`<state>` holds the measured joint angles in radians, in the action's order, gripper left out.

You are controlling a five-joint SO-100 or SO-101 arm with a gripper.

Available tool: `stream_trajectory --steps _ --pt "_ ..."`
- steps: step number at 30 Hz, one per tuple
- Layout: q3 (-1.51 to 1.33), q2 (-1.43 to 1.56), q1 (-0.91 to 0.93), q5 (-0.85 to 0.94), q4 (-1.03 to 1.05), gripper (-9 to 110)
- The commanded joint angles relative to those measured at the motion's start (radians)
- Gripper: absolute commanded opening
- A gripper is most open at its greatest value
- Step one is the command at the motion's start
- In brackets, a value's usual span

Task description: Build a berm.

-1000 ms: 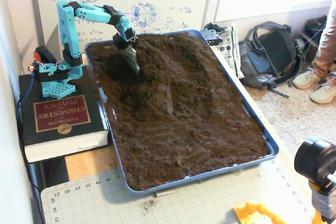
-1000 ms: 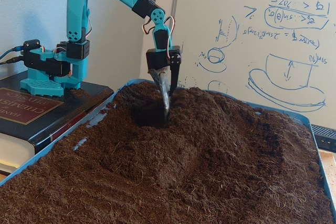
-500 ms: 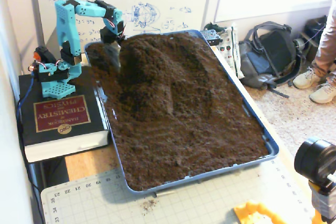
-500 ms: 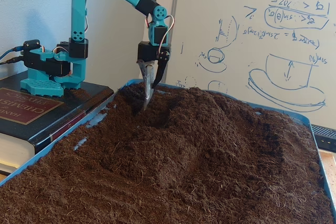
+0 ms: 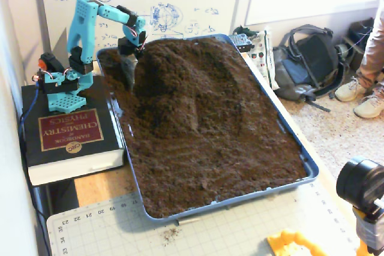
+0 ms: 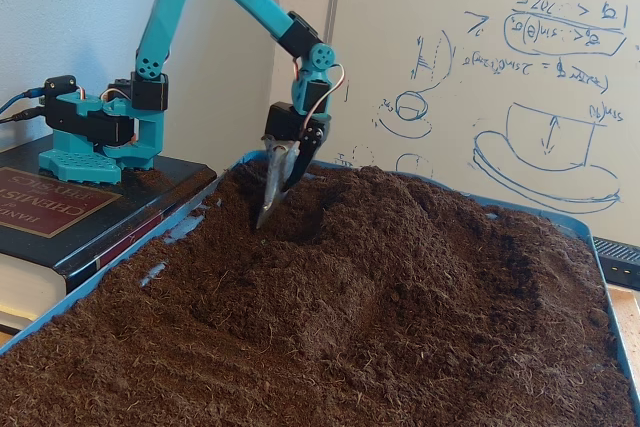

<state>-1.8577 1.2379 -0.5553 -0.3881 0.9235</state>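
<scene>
I have the gripper (image 6: 262, 215) tip-down in the soil at the tray's (image 5: 300, 148) far left corner, jaws holding a grey metal trowel-like blade; I should rake shallowly rightward toward the berm (image 5: 180, 67) along the far side. The tray wall and the book (image 5: 69, 133) crowd my left.
</scene>
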Motion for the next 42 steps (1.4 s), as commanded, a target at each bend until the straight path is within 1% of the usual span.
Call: stream_trajectory --steps 1,7,17,25,32,42 --pt "0.199 -0.014 0.008 -0.009 -0.005 1" --pt "0.364 -0.077 0.041 -0.009 -0.005 1" --pt "0.456 -0.021 0.043 -0.011 -0.005 1" --pt "0.446 0.089 0.044 -0.011 -0.005 1" --pt "0.443 0.169 0.081 -0.011 -0.005 1" --pt "0.443 0.215 0.114 0.0 0.005 1"
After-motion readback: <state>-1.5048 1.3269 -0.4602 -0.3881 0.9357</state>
